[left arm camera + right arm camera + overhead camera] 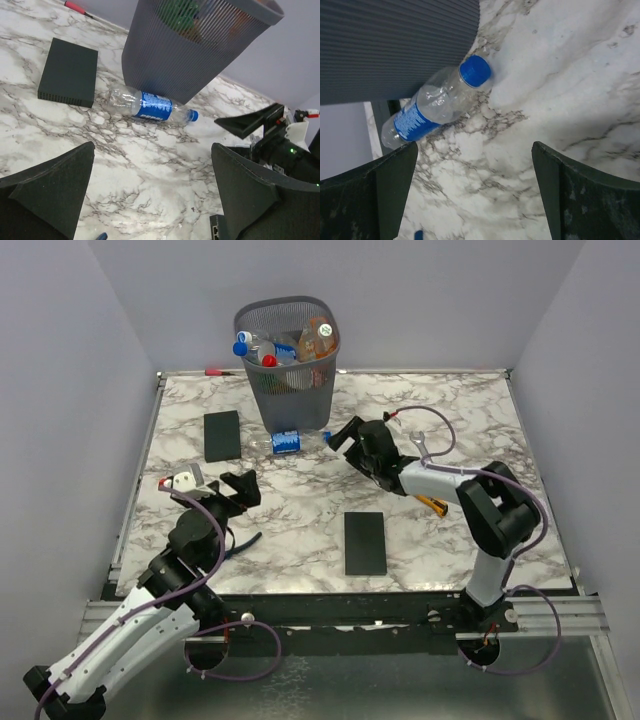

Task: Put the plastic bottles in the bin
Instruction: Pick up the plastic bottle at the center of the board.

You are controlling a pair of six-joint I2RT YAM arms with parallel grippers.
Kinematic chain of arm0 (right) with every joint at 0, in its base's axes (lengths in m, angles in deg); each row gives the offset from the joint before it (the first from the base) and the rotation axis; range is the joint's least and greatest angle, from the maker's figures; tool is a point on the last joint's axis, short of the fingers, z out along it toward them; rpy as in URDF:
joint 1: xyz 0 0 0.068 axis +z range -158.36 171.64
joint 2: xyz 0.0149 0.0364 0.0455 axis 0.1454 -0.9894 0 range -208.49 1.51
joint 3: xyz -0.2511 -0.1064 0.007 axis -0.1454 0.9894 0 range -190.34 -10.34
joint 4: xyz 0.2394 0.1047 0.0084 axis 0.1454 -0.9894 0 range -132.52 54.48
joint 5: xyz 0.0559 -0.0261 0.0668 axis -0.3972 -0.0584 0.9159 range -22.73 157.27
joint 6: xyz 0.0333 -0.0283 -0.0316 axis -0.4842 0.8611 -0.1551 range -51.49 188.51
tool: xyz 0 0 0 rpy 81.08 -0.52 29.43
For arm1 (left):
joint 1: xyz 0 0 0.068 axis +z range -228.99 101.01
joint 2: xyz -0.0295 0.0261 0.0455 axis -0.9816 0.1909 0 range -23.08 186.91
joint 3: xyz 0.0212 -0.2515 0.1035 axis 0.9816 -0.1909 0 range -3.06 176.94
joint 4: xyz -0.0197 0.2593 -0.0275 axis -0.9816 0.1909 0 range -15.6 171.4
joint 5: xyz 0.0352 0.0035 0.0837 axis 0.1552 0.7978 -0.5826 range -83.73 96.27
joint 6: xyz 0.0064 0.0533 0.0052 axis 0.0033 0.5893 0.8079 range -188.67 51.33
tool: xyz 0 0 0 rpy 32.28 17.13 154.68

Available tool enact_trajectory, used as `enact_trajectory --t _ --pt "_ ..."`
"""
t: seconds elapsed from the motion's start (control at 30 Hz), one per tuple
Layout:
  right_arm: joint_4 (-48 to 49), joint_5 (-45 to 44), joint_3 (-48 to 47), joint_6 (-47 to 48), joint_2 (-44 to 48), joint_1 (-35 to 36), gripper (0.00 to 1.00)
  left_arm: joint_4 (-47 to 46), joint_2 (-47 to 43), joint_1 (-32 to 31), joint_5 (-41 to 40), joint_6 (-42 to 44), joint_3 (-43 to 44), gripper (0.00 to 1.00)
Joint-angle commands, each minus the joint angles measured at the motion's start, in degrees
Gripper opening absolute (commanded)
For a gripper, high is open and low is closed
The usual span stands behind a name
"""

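Black-and-white arms [125, 635], purple cables [450, 435]

A square table [450, 420] with a white marble-patterned top, veined in grey, fills the middle of a small enclosure. Three plain, pale lavender-grey walls close it in: a back wall [420, 300] along the far edge, and a left wall [60, 390] and a right wall [590, 360] along the two sides. A thin metal strip [133, 490] borders the table's left edge. A silver aluminium rail [565, 615] runs along the near edge. Below the rail lies a flat, dull grey surface [400, 680]. The light is soft and even, leaving only faint shadows on the marble.
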Motion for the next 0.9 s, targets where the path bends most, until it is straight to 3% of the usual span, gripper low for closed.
enact_trajectory --t 0.0,0.23,0.47,0.87 --pt "4.3 -3.9 -6.6 -12.3 -6.9 -0.9 1.00 2.8 -2.0 0.1 0.0 0.6 -1.5 0.99" --pt "2.9 -4.5 -13.8 -20.9 -17.2 -1.9 0.97 4.1 -4.4 0.1 -0.3 1.7 -2.9 0.99" --pt "-5.0 -7.9 -21.8 -26.7 -23.8 -1.8 0.93 4.1 -5.5 0.1 -0.8 1.4 -3.3 0.99" --pt "-7.8 -5.1 -24.6 -33.2 -28.3 0.4 0.83 4.0 -5.9 0.1 -1.1 1.1 -3.6 0.99"
